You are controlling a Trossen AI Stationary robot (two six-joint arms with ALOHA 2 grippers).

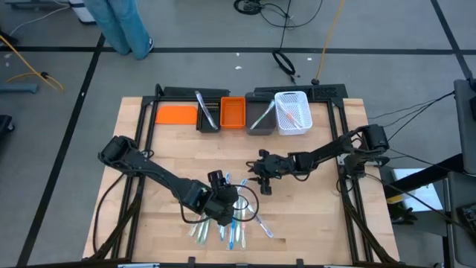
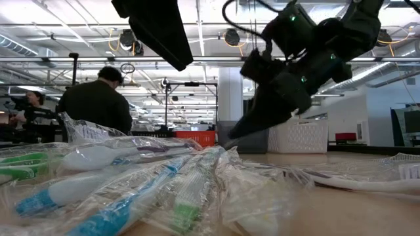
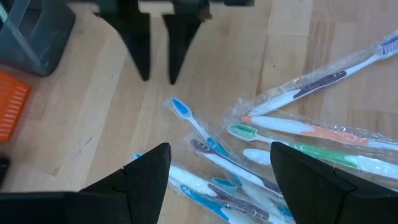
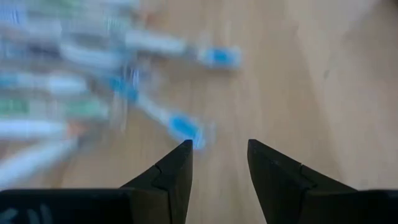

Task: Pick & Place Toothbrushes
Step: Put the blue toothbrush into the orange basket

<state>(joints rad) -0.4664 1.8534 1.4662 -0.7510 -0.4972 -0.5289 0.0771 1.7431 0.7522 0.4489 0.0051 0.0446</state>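
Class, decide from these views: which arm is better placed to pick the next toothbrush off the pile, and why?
Probably the right. The left gripper hangs open right over the toothbrushes, which lie between its fingers in its wrist view. The right gripper is also open but sits lower, beside the pile's edge.

The left gripper (image 3: 214, 171) hangs over the wooden table (image 3: 93, 118), its two dark fingers (image 3: 146, 177) spread wide — nothing between them. Past them lies a heap of wrapped toothbrushes (image 3: 292, 146), a blue-headed toothbrush (image 3: 196, 127) nearest the gap. Beyond the heap the right gripper (image 3: 157, 59) points down, fingers slightly apart. Beside it — a grey bin (image 3: 31, 31) and an orange bin (image 3: 11, 112).
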